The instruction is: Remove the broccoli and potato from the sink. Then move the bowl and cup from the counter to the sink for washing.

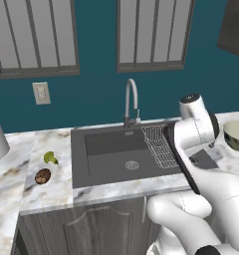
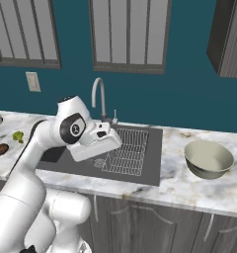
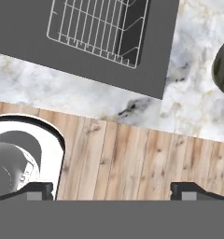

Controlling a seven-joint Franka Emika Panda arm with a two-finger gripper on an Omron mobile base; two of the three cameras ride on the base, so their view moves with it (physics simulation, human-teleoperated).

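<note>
The broccoli (image 1: 51,157) and potato (image 1: 42,176) lay side by side on the marble surface (image 1: 47,191) left of the sink (image 1: 111,157). The bowl (image 2: 208,158) stood on the surface right of the sink. The gripper (image 3: 112,190) hung over the sink's front edge with its fingers spread wide, holding nothing.

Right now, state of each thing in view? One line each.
broccoli: out of the sink, on the counter left of it
potato: out of the sink, on the counter beside the broccoli
sink: basin holds no vegetables or dishes
wire rack: lying at the sink's right end
bowl: upright on the counter, right of the sink
pincer: open, holding nothing
</note>
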